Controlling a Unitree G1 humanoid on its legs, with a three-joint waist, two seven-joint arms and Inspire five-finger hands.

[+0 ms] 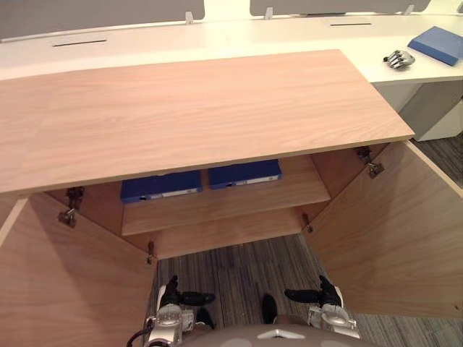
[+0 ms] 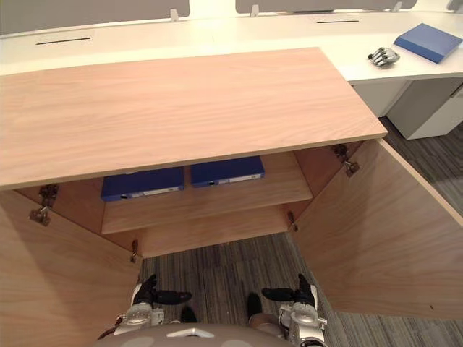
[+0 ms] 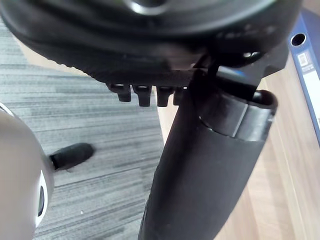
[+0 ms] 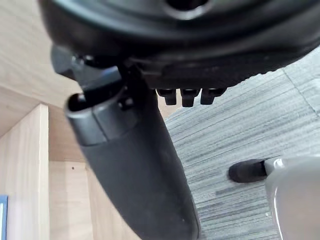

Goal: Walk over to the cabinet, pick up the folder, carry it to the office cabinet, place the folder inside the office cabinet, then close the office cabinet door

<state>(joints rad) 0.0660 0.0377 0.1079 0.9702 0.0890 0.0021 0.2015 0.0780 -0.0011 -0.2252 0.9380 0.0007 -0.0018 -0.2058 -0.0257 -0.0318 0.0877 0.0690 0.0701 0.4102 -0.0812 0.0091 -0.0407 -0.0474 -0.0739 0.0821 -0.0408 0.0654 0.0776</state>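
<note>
Two blue folders already lie flat in the left eye view, the left folder [image 1: 160, 186] and the right folder [image 1: 244, 173] just beside each other on the shelf [image 1: 217, 210] of the cabinet [image 1: 195, 108], so the stowing looks done to me. Both the left door [image 1: 58, 289] and the right door [image 1: 391, 231] gape wide, and your left hand [image 1: 177, 295] and right hand [image 1: 322, 294] hang low, carrying nothing. In the right eye view, note the hinge [image 2: 347, 160]: push well away from it, near the door's free edge. The left wrist view shows the fingers [image 3: 144, 95] straight, thumb stuck out, nothing pinched. The right wrist view shows those fingers [image 4: 189, 96] just as loose. Keep them flat, get outside each panel and sweep it inward gently, one door at a time.
</note>
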